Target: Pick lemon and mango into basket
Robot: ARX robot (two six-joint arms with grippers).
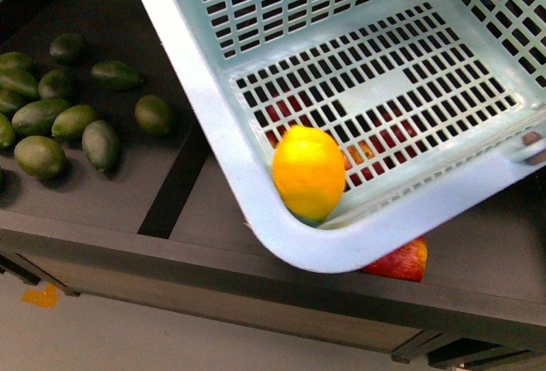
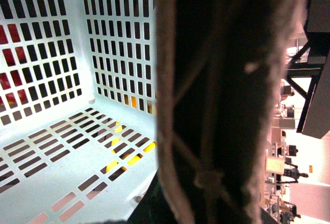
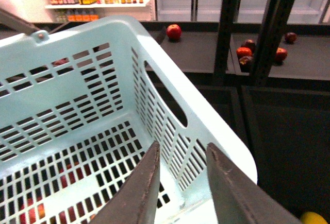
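Dark display shelf (image 1: 111,196) | yellow oval lemon (image 1: 308,172) inside pale-blue slotted plastic basket (image 1: 200,115) | likely firm, waxy: grasp midsection | right hand (image 3: 183,147) apart, empty; left hand: cannot tell

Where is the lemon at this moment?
In the front view the lemon lies inside the tilted basket, in its lowest corner, left of a red fruit under the basket.

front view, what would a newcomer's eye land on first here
The bright yellow lemon stands out first, lying in the near corner of the tilted pale blue-green basket, which fills most of the front view. Next come the dark green fruits scattered on the dark shelf at the left. A red apple peeks out from under the basket's near rim.
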